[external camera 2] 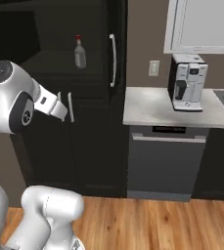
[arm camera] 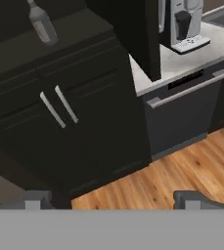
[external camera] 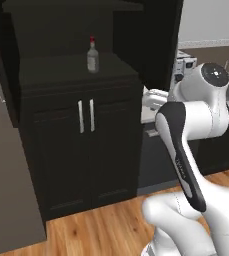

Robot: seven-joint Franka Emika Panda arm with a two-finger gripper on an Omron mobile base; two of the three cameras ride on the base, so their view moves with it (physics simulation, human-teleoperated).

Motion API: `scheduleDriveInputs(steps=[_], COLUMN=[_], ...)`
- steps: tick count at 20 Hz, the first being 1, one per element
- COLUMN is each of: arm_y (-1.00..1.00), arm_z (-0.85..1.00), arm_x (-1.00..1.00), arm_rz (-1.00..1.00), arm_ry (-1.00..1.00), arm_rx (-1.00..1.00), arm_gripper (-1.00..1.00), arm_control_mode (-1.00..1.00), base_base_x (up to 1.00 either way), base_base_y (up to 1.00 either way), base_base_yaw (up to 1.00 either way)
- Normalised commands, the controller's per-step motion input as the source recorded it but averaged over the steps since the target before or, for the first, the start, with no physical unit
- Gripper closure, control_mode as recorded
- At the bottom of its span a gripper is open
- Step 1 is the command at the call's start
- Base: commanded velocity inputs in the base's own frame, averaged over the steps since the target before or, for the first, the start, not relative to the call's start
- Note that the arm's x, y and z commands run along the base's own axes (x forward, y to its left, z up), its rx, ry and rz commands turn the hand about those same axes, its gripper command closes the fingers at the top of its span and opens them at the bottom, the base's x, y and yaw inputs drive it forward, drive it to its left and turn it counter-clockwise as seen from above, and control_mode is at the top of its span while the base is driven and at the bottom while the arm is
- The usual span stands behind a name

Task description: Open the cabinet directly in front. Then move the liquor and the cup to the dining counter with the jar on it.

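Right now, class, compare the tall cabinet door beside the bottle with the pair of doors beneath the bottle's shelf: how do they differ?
The tall cabinet door stands swung open, edge-on beside the liquor; the lower doors are shut. The tall door carries one long pale bar handle; the lower doors have two shorter handles side by side at their meeting edges. Both are near-black with pale vertical handles.

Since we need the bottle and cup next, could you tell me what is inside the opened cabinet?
On the shelf inside the cabinet stands the liquor, upright, its red cap on. The dark recess around it hides anything further back; no cup is visible there.
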Motion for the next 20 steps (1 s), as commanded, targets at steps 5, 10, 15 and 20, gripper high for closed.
scheduleDriveInputs(steps=[5, 10, 15, 20], arm_y=[0.0, 0.0, 0.0, 0.0], arm_z=[0.0, 0.0, 0.0, 0.0], arm_x=[0.0, 0.0, 0.0, 0.0], arm_rz=[0.0, 0.0, 0.0, 0.0], arm_ry=[0.0, 0.0, 0.0, 0.0], arm_rx=[0.0, 0.0, 0.0, 0.0], arm_gripper=[-1.0, -1.0, -1.0, -1.0], arm_control_mode=[1.0, 1.0, 1.0, 1.0], base_base_x=[0.29, 0.82, 0.89, 0.58], base_base_y=[0.83, 0.01, -0.25, -0.16], base_base_yaw=[-0.01, -0.01, 0.0, 0.01])
